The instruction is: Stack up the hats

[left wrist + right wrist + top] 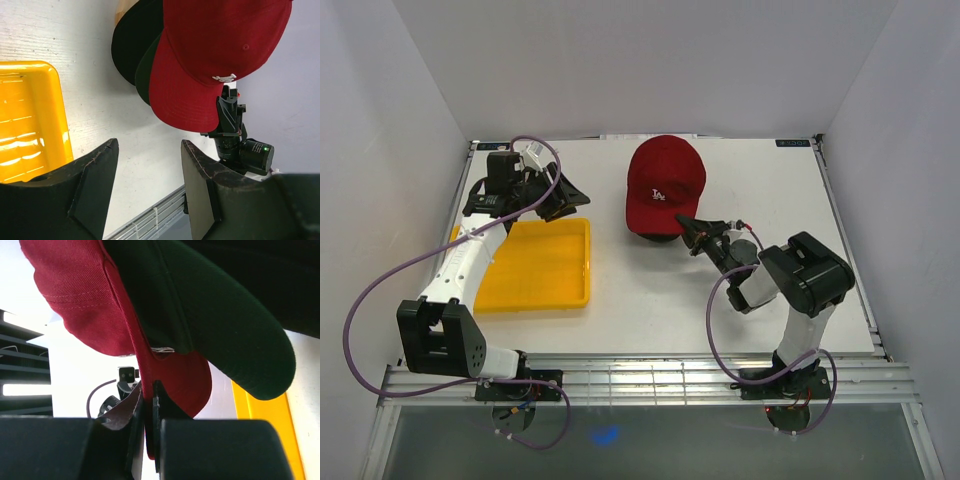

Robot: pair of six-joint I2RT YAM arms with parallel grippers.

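Right wrist view: right gripper (148, 390) pinches the brim of the red cap (75, 305), lower centre. Cap judged light, soft; brim stiffest hold. Left gripper (148, 147) half open, empty.

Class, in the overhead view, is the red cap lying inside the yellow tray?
No, the red cap sits beside the yellow tray, apart from it.

A red cap (665, 182) with a white "LA" emblem tops the stack at the far middle of the table (740, 300). A dark green brim (144, 75) and a black brim (129, 45) peek from beneath (fanned slightly sideways). The right gripper (148, 395) pinches the red brim.
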